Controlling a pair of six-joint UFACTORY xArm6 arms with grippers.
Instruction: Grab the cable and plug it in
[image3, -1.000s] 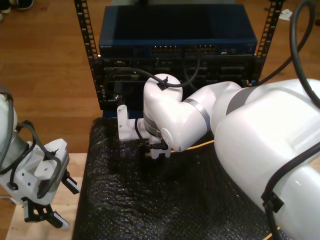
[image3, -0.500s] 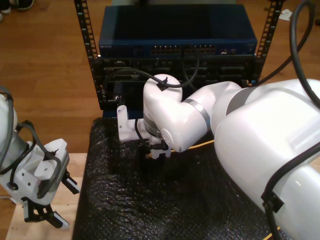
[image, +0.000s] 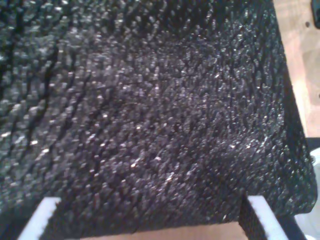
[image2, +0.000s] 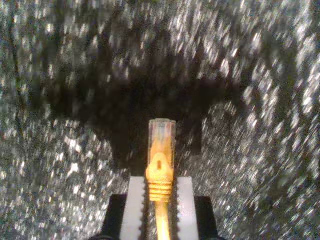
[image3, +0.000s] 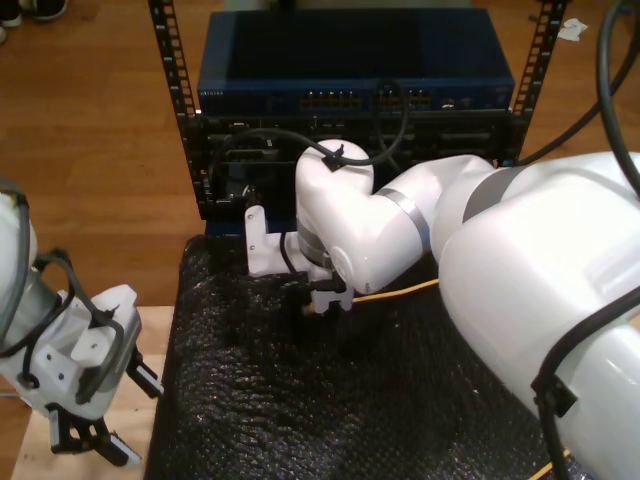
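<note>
Second wrist view puts the cable (image2: 160, 200) right between the two pale fingers (image2: 135, 205) of my second gripper (image2: 160, 210), which is clenched on the ribbed orange boot just behind the clear plug (image2: 162, 132); the plug sticks out past the fingertips over the sparkling black bubble-wrap mat (image2: 60, 165), and I cannot tell whether it touches the mat. Seen from the exterior view, my second gripper (image3: 312, 302) hangs near the centre of the frame, pointing down at the mat (image3: 300, 410), with the yellow-orange cable (image3: 400, 291) trailing away from it toward 3 o'clock and passing behind the big white arm (image3: 520, 300); a short piece of the same cable shows again at about 5 o'clock by the frame's edge. At 12 o'clock from the gripper stands the blue network switch (image3: 355, 65) in its black rack (image3: 180, 90), its row of ports facing the camera. My first gripper (image3: 95, 440) sits at about 8 o'clock in the exterior view, over the pale wood beside the mat. Its wrist view shows two white fingertips (image: 42, 215) spread well apart, released, with nothing between them but the mat (image: 150, 110).
</note>
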